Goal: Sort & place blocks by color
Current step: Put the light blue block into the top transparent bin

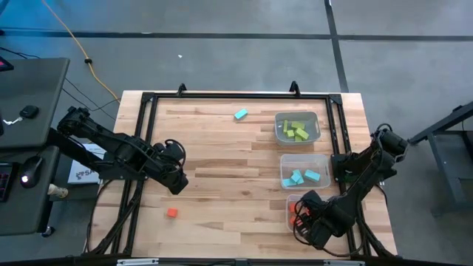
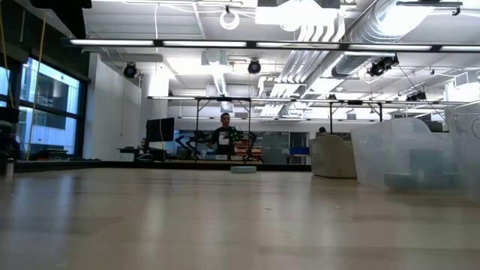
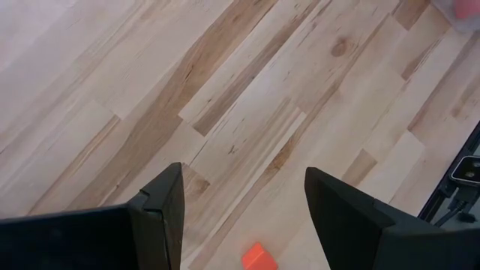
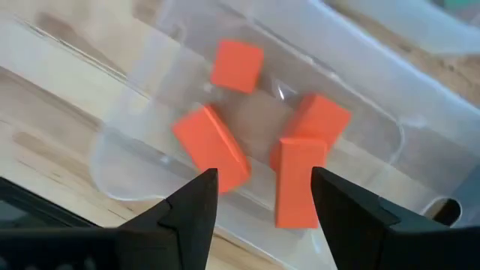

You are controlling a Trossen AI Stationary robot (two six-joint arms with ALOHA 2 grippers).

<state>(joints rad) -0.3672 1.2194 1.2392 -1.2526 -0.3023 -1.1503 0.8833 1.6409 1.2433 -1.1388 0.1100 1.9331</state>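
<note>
Directly under the right gripper [image 4: 262, 199], whose fingers stand apart with nothing between them, four red-orange blocks [image 4: 217, 146] lie loose in the near clear bin [image 4: 120, 161], at about five o'clock on the table [image 1: 222, 148]. Next up, near three o'clock, the middle bin [image 1: 284, 161] holds light blue blocks [image 1: 299, 176], and the far bin [image 1: 279, 118] near two o'clock holds lime green blocks [image 1: 295, 129]. Over at about eight o'clock the left gripper [image 3: 244, 206] hangs above bare wood, fingers wide and empty, with a lone red-orange block [image 1: 171, 213] just beyond its tips. One light blue block [image 1: 241, 114] sits alone near twelve o'clock.
</note>
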